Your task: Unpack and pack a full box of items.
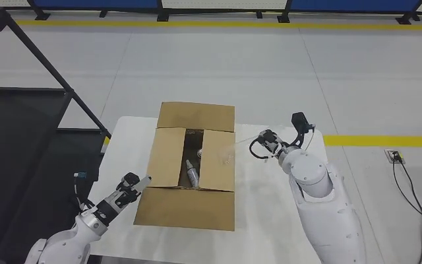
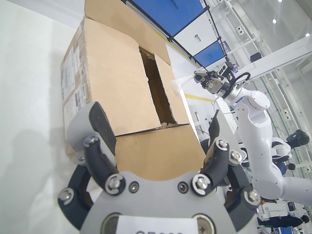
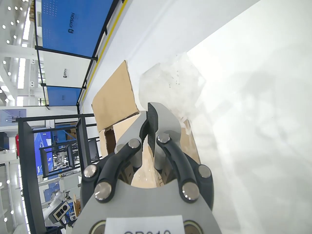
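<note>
Clear bag (image 3: 170,83) tight in closed R claw (image 3: 148,115) by box (image 1: 166,155); L claw (image 2: 156,114) open.

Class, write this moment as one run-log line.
left gripper: open, near box corner | right gripper: shut on clear plastic bag at box flap | box: flaps ajar

Left arm (image 1: 92,221): at near left, forearm angled forward and inward | left gripper (image 2: 156,120): fingers spread wide apart | right arm (image 1: 310,175): at right, elbow bent, wrist turned inward | right gripper (image 3: 150,120): fingers pressed together, pinching a clear plastic bag (image 3: 170,86).
</note>
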{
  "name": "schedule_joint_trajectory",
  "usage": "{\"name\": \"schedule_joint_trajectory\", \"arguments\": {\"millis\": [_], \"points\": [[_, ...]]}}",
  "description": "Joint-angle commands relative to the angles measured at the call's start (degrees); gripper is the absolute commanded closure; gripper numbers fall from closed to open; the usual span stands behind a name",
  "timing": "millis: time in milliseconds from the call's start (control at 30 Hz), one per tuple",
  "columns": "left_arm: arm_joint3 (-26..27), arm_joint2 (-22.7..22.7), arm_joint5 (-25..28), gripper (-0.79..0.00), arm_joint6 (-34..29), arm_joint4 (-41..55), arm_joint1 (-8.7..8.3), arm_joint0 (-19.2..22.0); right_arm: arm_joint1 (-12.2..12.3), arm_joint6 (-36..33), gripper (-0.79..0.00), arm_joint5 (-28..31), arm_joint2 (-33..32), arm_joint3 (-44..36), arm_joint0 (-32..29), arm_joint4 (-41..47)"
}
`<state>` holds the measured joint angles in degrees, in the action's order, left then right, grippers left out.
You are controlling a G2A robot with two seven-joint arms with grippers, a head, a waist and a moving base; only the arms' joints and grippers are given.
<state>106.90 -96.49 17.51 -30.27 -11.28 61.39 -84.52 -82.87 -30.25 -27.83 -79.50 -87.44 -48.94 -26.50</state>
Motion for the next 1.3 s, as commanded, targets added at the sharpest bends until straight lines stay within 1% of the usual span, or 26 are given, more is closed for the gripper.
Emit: {"name": "schedule_joint_trajectory", "arguments": {"millis": [0, 167, 300, 667, 1000, 1267], "points": [[0.1, 0.3, 0.0, -0.785, 0.0, -0.3, -0.01, 0.0, 0.1, 1.2, 0.000, 2.1, -0.5, -1.9, -2.5, 1.1], [0.6, 0.8, -0.1, -0.785, -0.2, -1.1, -0.06, -0.1, 0.2, 4.3, 0.000, 4.6, -1.2, -4.7, -6.6, 2.4], [0.9, 1.2, -0.2, -0.785, -0.3, -1.5, -0.09, -0.2, 0.4, 5.6, 0.000, 5.6, -1.6, -5.6, -8.6, 2.9], [1.3, 1.7, -0.3, -0.785, -0.3, -2.4, -0.20, -0.5, 0.7, 9.6, 0.000, 8.7, -3.3, -5.0, -12.7, 6.2], [1.4, 2.5, -0.6, -0.785, -0.6, -3.2, -0.29, -0.4, 1.0, 10.6, 0.000, 11.1, -4.0, -3.4, -14.5, 8.4], [1.4, 2.8, -0.7, -0.785, -0.6, -3.4, -0.35, -0.3, 1.1, 10.4, 0.000, 11.9, -3.6, 0.0, -14.0, 9.6]]}}
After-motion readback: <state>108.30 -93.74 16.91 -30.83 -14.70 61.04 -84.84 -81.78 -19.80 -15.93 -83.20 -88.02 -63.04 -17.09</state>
